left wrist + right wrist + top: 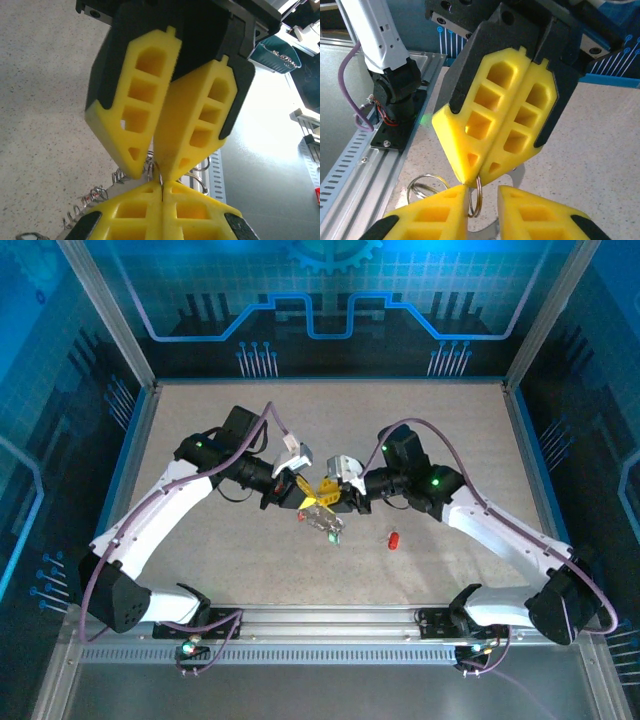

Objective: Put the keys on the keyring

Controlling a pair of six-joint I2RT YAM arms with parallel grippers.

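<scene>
The left arm (160, 502) reaches in toward the middle of the desk (450, 440); the left jaws are pressed fully together, and pinched at their tips is a thin metal loop, the keyring (476, 197), seen edge-on. Facing them tip to tip, the right jaws stand a narrow way apart, one finger to each side of the loop, gripping nothing; whether a finger brushes the wire I cannot tell. Just below the meeting point, hanging from the keyring, is a small cluster of keys (325, 524) with red and green heads; a lone red key (393, 539) lies apart to the right of them, on the side of the right arm (500, 535).

The step looks like a two-handed steadying of the keyring before another key goes on. To do it well, the left grip should hold firm without twisting; the right jaws should close squarely on the free side, so the thin wire neither slips nor springs out; the loop's opening should end up facing the next key. The lone red key, with room all round it, seems the easiest next pick.

Past the near edge, off the desk, a teal bin (265, 50) holds silvery metal bits, too small to name.
</scene>
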